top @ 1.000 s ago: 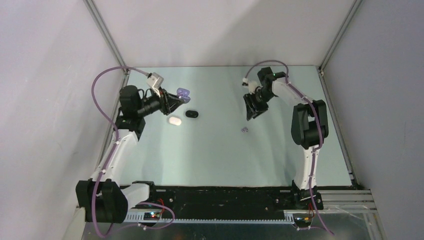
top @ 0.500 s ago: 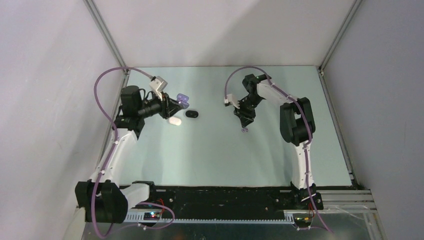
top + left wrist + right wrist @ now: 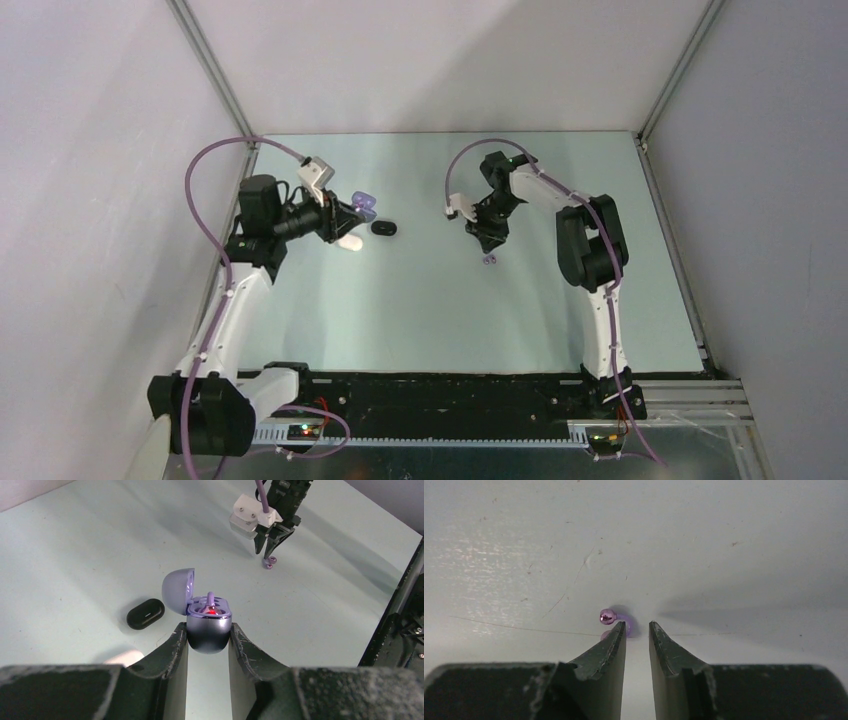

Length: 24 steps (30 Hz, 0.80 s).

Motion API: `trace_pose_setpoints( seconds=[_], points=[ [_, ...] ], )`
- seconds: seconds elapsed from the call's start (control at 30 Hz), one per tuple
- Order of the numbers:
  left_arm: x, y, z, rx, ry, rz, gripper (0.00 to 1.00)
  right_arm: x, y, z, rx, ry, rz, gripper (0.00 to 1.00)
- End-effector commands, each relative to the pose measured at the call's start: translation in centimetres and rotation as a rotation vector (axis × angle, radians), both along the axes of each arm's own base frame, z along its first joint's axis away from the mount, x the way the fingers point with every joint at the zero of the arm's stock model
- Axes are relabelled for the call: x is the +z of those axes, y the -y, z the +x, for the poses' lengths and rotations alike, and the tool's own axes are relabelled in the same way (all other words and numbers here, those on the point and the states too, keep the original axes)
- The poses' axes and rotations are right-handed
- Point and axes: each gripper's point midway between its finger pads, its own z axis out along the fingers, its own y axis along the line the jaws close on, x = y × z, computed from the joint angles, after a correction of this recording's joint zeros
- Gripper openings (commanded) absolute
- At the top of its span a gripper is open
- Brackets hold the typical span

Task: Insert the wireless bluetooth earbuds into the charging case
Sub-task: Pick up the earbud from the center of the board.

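Observation:
My left gripper (image 3: 208, 635) is shut on the lower half of a lavender charging case (image 3: 207, 622), held off the table with its lid flipped open. One lavender earbud (image 3: 210, 600) stands in the case beside a red light. A second lavender earbud (image 3: 609, 616) lies on the table at centre right. My right gripper (image 3: 637, 626) points down at it, open by a narrow gap. The bud sits just past the left fingertip (image 3: 620, 630), partly hidden by it, and nothing is between the jaws. From above, the case (image 3: 364, 205) is at the left and the loose earbud (image 3: 489, 260) lies below the right gripper (image 3: 487, 243).
A black oval case (image 3: 384, 228) and a white oval case (image 3: 349, 242) lie shut on the table just beside the left gripper (image 3: 352, 212). The pale table (image 3: 420, 320) is walled at the back and both sides.
The right arm has swung left and lowered over the loose earbud, its wrist turned, and its jaws have narrowed. The left arm has barely shifted and still holds the case.

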Motion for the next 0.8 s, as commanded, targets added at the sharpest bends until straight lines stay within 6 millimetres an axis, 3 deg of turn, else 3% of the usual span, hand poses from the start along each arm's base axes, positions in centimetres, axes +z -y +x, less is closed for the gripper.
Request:
trace_pose_setpoints(
  seconds=[0.0, 0.3, 0.53, 0.77],
  points=[
    [2.1, 0.0, -0.3, -0.01, 0.079, 0.014, 0.0, -1.4, 0.3, 0.4, 0.051, 0.042, -0.032, 0.28],
    [1.5, -0.1, -0.9, -0.004, 0.075, 0.014, 0.0, -2.6, 1.8, -1.3, 0.085, 0.045, -0.075, 0.28],
    [1.5, 0.0, -0.9, -0.001, 0.078, -0.002, 0.0, -2.0, 2.1, -2.4, 0.043, 0.034, -0.078, 0.29],
    [1.3, 0.1, -1.0, 0.001, 0.076, -0.01, 0.0, -0.7, 1.6, -1.8, -0.112, 0.039, -0.083, 0.29]
  ],
)
